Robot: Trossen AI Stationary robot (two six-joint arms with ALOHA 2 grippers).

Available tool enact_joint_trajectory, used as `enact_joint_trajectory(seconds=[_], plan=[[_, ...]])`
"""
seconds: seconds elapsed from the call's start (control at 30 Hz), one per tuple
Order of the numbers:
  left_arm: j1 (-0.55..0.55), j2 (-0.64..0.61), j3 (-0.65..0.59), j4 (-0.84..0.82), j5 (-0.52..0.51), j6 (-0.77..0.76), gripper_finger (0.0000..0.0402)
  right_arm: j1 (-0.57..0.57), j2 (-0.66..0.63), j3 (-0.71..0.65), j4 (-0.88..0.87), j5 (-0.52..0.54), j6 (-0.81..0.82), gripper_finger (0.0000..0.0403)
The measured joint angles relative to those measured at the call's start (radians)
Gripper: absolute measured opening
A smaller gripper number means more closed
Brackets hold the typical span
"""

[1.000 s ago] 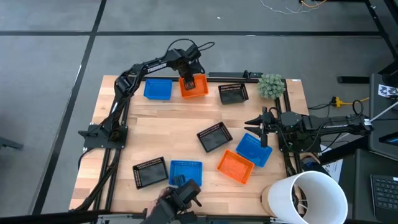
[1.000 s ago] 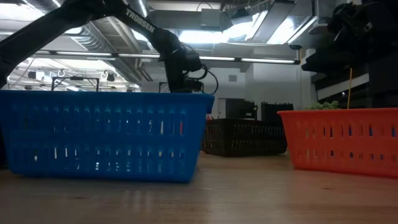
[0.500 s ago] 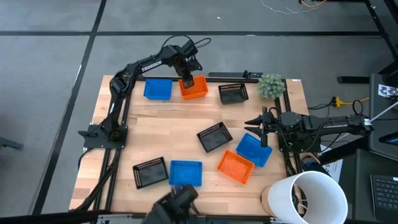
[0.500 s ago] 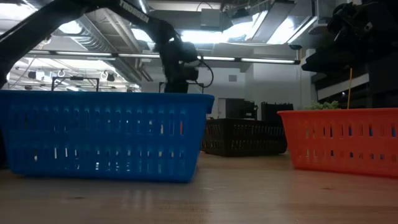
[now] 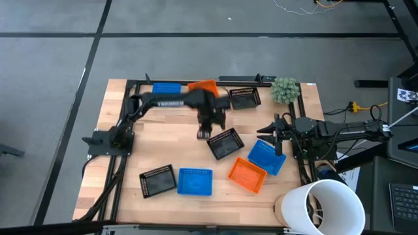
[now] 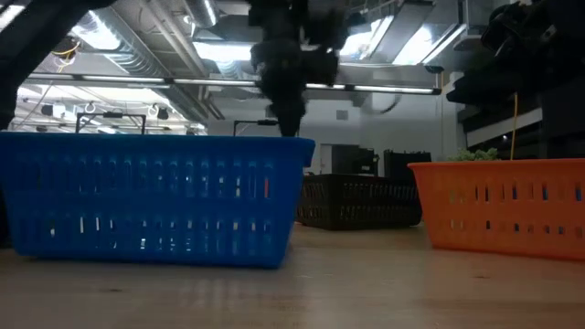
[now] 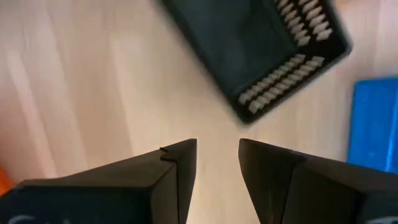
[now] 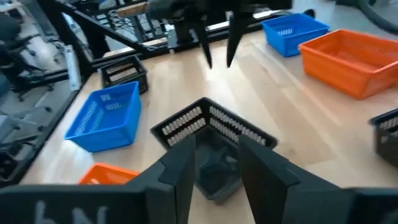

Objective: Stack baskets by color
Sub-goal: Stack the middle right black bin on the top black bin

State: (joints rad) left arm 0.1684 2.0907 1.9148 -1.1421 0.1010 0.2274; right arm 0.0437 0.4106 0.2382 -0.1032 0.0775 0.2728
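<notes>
Left end effector [image 5: 204,134] released and empty above mid-desk [image 5: 170,147], your nearest black basket [image 5: 225,143] just beside it at four o'clock, right end effector [image 5: 268,128] released, parked at the desk's right edge.

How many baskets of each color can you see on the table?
Blue baskets: 3
Orange baskets: 2
Black baskets: 3
Total: 8
</notes>
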Motion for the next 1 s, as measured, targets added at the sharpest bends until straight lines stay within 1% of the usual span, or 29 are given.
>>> enact_joint_trajectory(seconds=[0.13,0.2,0.23,0.4,0.47,0.53,0.6,0.67,0.73,0.8,0.93,1.0], plan=[[-0.097,0.000,-0.043,0.177,-0.182,-0.085,0.0112,0.000,0.000,0.000,-0.002,-0.051,0.034,0.0122],[-0.125,0.003,-0.067,0.222,-0.230,-0.120,0.0112,0.000,0.000,0.000,-0.014,-0.074,0.037,0.0122],[-0.133,0.003,-0.070,0.231,-0.237,-0.140,0.0112,0.000,-0.001,0.000,-0.021,-0.081,0.037,0.0122],[-0.112,0.002,-0.076,0.217,-0.237,-0.261,0.0112,0.000,-0.001,0.000,-0.069,-0.090,0.064,0.0122],[-0.099,0.001,-0.103,0.249,-0.249,-0.291,0.0112,0.000,-0.001,0.000,-0.076,-0.090,0.066,0.0122],[-0.081,0.002,-0.126,0.264,-0.229,-0.324,0.0112,0.000,-0.001,0.000,-0.088,-0.090,0.065,0.0122],[-0.061,0.002,-0.138,0.271,-0.176,-0.343,0.0112,0.000,-0.001,0.000,-0.091,-0.090,0.065,0.0122],[-0.045,0.001,-0.171,0.299,-0.146,-0.350,0.0112,0.000,-0.001,0.000,-0.098,-0.090,0.065,0.0122],[-0.034,0.003,-0.206,0.315,-0.144,-0.350,0.0112,0.000,-0.001,0.000,-0.106,-0.090,0.064,0.0122],[-0.029,0.005,-0.210,0.312,-0.143,-0.350,0.0112,0.000,0.000,0.000,-0.110,-0.090,0.063,0.0122],[-0.029,-0.044,-0.196,0.194,-0.132,-0.365,0.0112,0.000,-0.001,0.000,-0.112,-0.090,0.062,0.0122],[-0.035,-0.065,-0.195,0.088,-0.114,-0.419,0.0112,0.000,0.000,0.000,-0.112,-0.090,0.063,0.0122]])
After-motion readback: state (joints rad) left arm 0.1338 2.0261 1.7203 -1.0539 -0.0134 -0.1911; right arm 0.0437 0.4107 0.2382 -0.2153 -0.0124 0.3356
